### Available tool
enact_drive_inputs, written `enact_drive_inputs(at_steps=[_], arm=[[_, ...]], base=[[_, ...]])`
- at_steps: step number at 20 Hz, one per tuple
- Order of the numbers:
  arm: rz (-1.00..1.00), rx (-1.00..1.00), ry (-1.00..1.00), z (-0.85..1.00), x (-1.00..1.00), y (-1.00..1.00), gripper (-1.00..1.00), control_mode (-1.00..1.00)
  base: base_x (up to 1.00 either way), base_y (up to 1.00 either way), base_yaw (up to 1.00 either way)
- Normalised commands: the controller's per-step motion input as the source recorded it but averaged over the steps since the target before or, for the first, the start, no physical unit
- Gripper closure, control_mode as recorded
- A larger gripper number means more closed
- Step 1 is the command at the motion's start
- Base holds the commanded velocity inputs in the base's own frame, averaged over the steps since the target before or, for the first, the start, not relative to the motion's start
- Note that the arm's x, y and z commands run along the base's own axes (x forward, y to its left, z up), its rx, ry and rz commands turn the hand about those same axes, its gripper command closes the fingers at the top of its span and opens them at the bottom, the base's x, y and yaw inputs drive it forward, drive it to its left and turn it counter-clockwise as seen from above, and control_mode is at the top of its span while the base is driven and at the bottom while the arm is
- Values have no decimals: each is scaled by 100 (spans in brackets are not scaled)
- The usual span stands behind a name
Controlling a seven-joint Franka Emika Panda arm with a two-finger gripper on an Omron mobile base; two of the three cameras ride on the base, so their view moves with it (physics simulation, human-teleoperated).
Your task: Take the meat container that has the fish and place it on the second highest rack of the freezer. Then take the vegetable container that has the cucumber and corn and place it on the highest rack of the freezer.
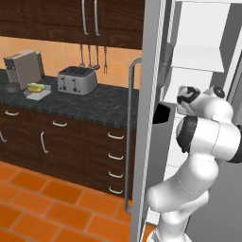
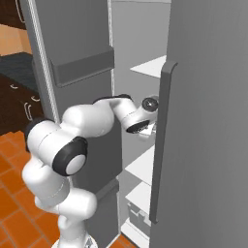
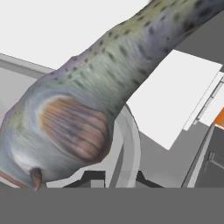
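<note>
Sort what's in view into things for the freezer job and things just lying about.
For the job:
fish, close before the claw
freezer, door open, white racks inside
tray with cucumber and corn, on the counter
claw, open, inside the freezer

Lying about:
toaster
coffee machine
hanging utensils

The dark speckled counter [image 1: 94, 101] left of the freezer [image 1: 150, 118] carries a silver toaster [image 1: 77, 80]; further left of it lie a tray [image 1: 38, 92] with corn [image 1: 35, 85] and cucumber [image 1: 35, 89], and a grey appliance [image 1: 22, 67].
</note>
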Motion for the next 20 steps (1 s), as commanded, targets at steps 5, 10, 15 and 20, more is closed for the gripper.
enact_drive_inputs(at_steps=[5,10,15,20], arm=[[0,0,0,-14,28,-23,100,-100],[0,0,0,-20,25,-18,100,-100],[0,0,0,-19,11,-20,100,-100],[0,0,0,-15,18,-17,100,-100]], base=[[0,0,0],[0,0,0],[0,0,0],[0,0,0]])
